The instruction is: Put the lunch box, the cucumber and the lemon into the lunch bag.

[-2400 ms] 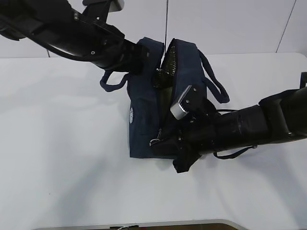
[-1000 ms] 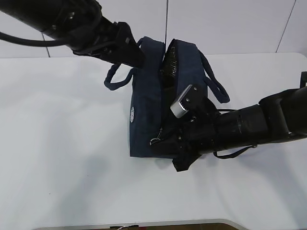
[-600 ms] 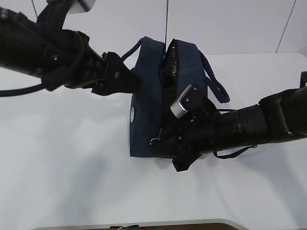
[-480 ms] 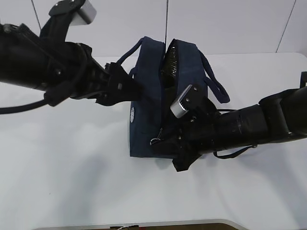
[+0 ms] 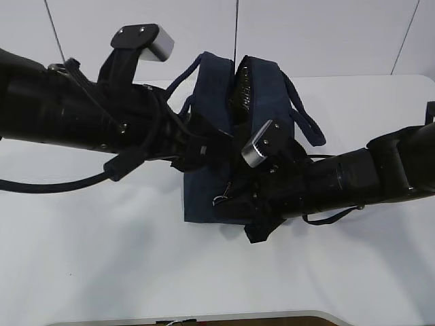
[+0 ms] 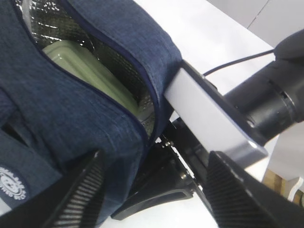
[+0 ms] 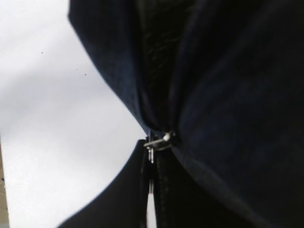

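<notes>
The navy lunch bag (image 5: 202, 193) stands in the middle of the table with its top gaping. In the left wrist view the lunch box's pale green lid (image 6: 88, 69) lies inside the lunch bag (image 6: 71, 109) against the silvery lining. The cucumber and the lemon are hidden. My left gripper (image 5: 207, 146) is open at the bag's left wall near its front end, and nothing is held in the left gripper (image 6: 154, 159). My right gripper (image 5: 230, 201) is shut on the metal zipper pull (image 7: 159, 139) at the bag's near end.
Two loop handles (image 5: 306, 125) hang off the bag's sides. The white table (image 5: 88, 258) stretches left and front of the bag. The right arm's silver camera block (image 6: 213, 118) sits close beside the left gripper's right finger (image 6: 232, 199).
My left arm has swung from behind the bag's far left corner down and right to the bag's left wall. The right arm and bag have stayed put.
</notes>
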You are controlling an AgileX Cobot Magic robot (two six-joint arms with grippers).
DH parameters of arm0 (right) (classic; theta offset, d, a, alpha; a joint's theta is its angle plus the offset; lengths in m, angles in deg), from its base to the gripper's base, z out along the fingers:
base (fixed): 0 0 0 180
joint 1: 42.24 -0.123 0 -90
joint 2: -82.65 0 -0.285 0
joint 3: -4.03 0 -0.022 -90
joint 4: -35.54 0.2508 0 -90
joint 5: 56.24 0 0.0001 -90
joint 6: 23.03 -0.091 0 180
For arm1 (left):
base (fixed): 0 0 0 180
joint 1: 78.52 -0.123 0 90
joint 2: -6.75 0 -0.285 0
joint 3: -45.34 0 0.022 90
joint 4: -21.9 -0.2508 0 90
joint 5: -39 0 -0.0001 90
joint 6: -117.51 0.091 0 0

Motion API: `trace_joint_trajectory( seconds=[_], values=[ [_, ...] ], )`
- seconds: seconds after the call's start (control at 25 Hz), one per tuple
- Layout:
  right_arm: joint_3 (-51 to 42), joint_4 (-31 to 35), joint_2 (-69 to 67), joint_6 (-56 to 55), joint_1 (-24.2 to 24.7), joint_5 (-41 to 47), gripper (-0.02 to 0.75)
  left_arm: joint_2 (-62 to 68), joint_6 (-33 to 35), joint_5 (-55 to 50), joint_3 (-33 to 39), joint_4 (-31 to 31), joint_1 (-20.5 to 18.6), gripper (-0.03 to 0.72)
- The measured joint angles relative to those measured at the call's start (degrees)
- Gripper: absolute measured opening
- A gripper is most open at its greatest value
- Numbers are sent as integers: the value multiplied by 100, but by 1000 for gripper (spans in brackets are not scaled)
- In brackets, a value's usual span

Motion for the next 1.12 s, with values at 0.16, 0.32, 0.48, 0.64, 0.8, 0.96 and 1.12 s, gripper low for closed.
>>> trace_joint_trajectory(
  seconds=[0.16, 0.32, 0.48, 0.64, 0.8, 0.96, 1.12],
  values=[
    [0, 0, 0, 0, 0, 0, 5, 0, 62, -253, 0, -174, 0, 494],
    [10, 0, 0, 0, 0, 0, 5, 0, 62, -372, 45, -401, 0, 494],
    [10, 0, 0, -13, 0, 0, 5, 0, 62, -361, 105, -645, 0, 494],
    [10, 0, 0, -13, 0, 0, 5, 0, 62, -173, 134, -1071, 0, 479],
    [10, 0, 0, -13, 0, 0, 5, 0, 13, -31, 134, -1417, 0, 461],
    [10, 0, 0, -13, 0, 0, 5, -38, -581, -31, 134, -2086, -102, 458],
    [10, -10, 0, -13, 0, 0, 5, -143, -763, 105, 145, -2227, -294, 457]
  ],
)
